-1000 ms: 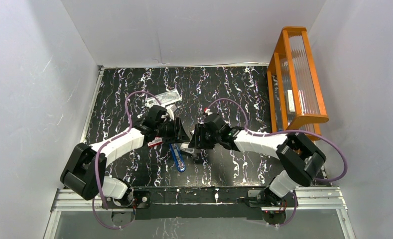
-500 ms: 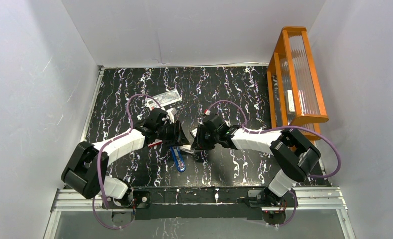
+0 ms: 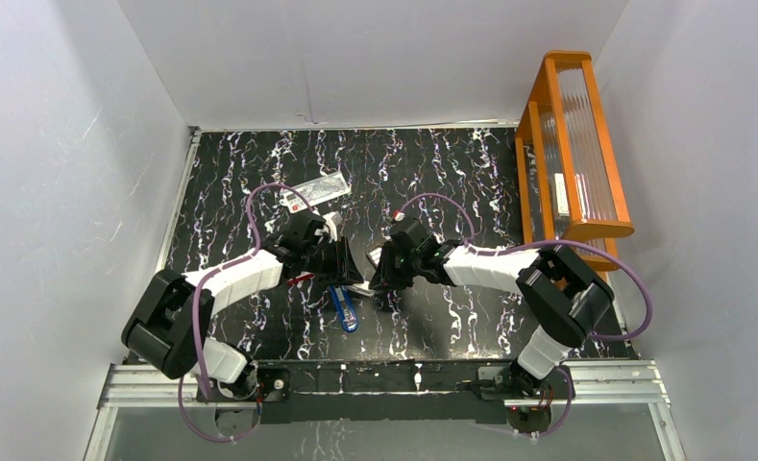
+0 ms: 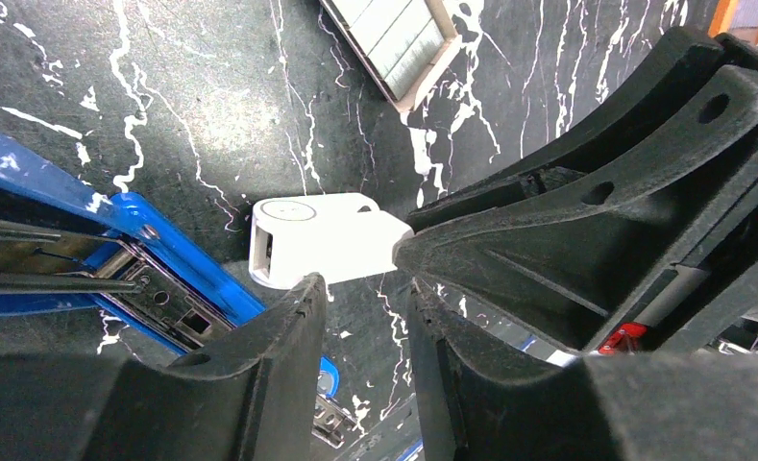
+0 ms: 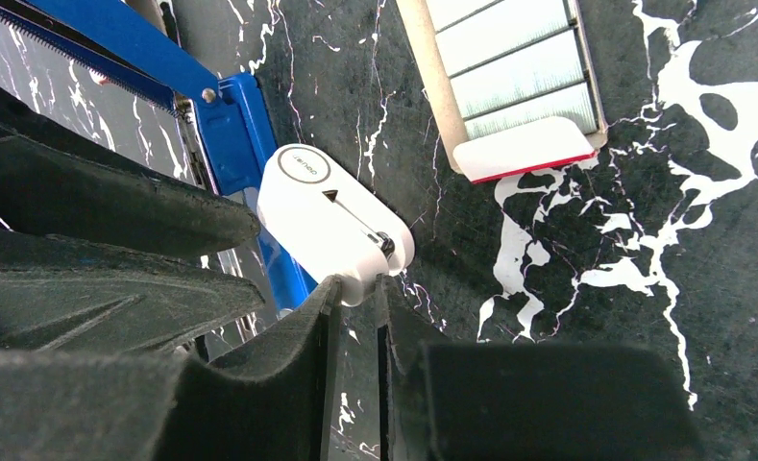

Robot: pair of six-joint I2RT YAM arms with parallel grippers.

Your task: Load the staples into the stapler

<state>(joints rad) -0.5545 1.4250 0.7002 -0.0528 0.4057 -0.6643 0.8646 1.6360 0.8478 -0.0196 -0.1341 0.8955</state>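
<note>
The blue stapler lies open on the black marbled table, its rail showing in the left wrist view. A separate white plastic piece beside it is pinched at one end between my right gripper's fingertips. The staple tray with several silvery strips and a red-and-white flap lies just beyond; it also shows in the left wrist view. My left gripper hovers beside the white piece, with a narrow gap between its jaws and nothing in it. From above, both grippers meet over the stapler's far end.
A flat clear packet lies behind the left arm. An orange rack stands along the right edge. A sliver of the red-and-white sleeve shows by the left gripper. White walls enclose the table.
Both arms have shifted slightly, the grippers closing in over the stapler's far end. The stapler has stayed in place.
</note>
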